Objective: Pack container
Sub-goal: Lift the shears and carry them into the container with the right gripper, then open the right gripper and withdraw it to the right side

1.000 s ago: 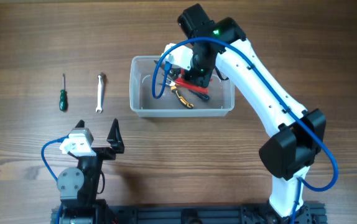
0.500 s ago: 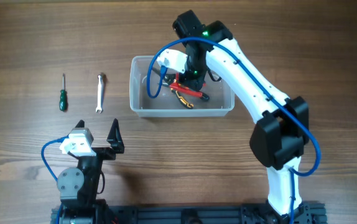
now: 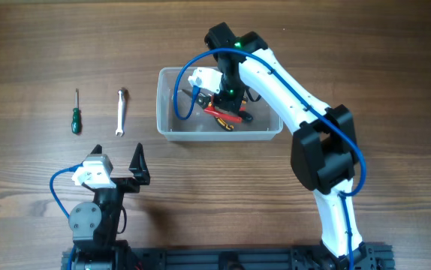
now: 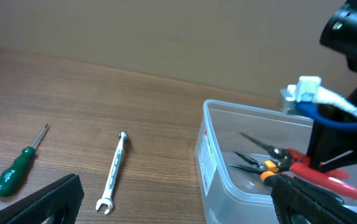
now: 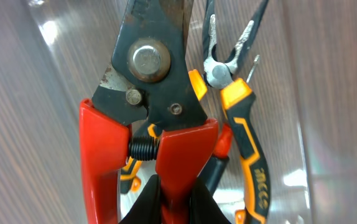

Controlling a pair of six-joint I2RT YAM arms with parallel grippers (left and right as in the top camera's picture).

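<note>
The clear plastic container (image 3: 164, 129) stands at mid-table, its near wall (image 4: 213, 155) showing in the left wrist view. My right gripper (image 3: 226, 102) reaches down inside it, shut (image 5: 173, 199) on one handle of the red-handled snips (image 5: 147, 118). Those red snips (image 3: 227, 113) lie over orange-and-black pliers (image 5: 244, 124) on the container floor. My left gripper (image 3: 118, 163) hovers open near the front left of the table, its fingers (image 4: 48, 202) apart with nothing between them.
A silver wrench (image 3: 122, 112) and a green-handled screwdriver (image 3: 75, 112) lie on the wood left of the container. The wrench (image 4: 114, 171) and screwdriver (image 4: 18, 165) also show ahead of the left gripper. The right arm (image 3: 305, 127) spans the table's right side.
The right arm has moved down, carrying the red snips lower into the container. The left arm has not moved.
</note>
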